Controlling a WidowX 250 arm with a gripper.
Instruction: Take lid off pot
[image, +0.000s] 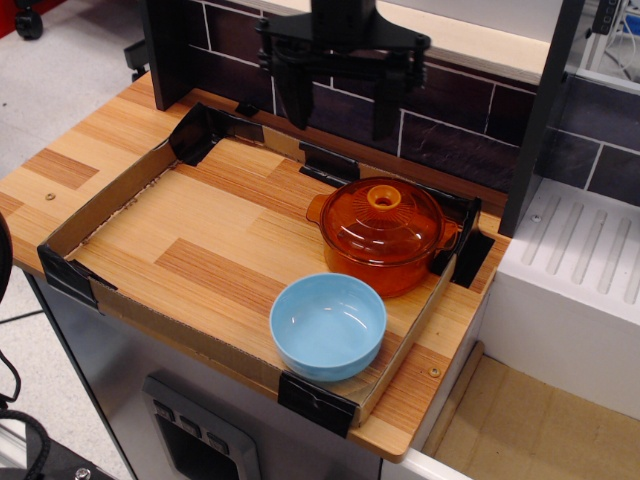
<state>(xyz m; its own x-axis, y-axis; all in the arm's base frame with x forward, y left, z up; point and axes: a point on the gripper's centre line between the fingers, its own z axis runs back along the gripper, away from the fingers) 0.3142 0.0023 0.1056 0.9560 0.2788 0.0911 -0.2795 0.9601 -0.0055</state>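
Above the surface (200, 225): pincer (338, 105) spread open, approaching; lid (381, 217) seated on pot (385, 262). Next: descend onto knob.

You have the pot (385, 262) at the back right corner of the cardboard tray (100, 200), with the lid (383, 221) seated on it. The bowl (328, 326) sits just in front of the pot, slightly to its left, near the tray's front edge. The tray lies on the counter (60, 165), against the tiled wall (450, 130) behind. Your gripper (340, 118) hangs above the tray's back edge, behind the pot and a little left, well apart from the lid.
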